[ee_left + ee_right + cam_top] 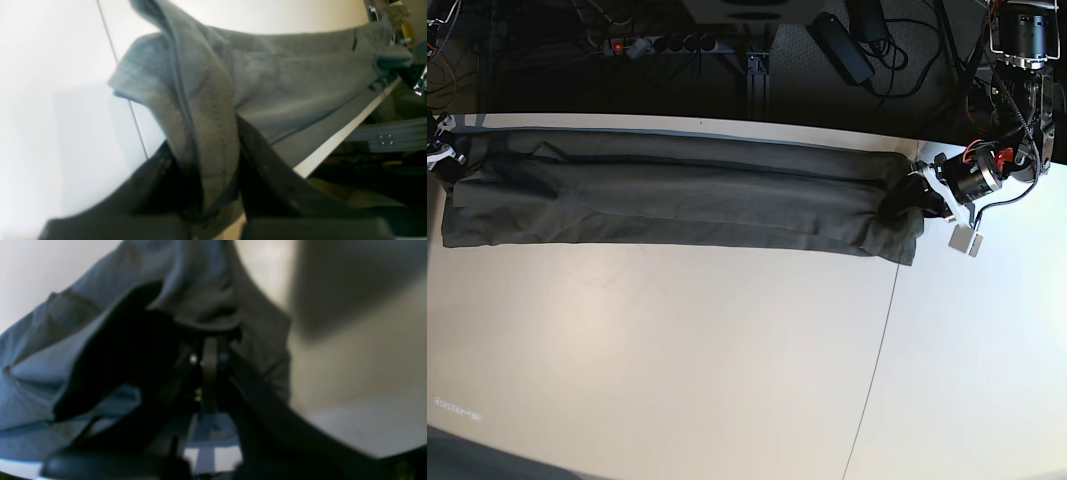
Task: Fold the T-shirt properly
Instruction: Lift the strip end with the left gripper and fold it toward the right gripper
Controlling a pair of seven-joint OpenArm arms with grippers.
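Shirt [677, 195] lying in a long band along the table [677, 350] far edge, left gripper [213, 186] pinching its hem, right gripper [210, 350] pinching the other end, base view alone showing the whole band.

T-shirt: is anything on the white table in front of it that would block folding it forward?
Nothing visible does. The T-shirt lies as a long band along the table's far edge, pinched at each end by the left gripper and right gripper. The surface in front shows only a seam line and some small pale lettering.

Black jaws – left arm [975, 178] w/ red-black cables.
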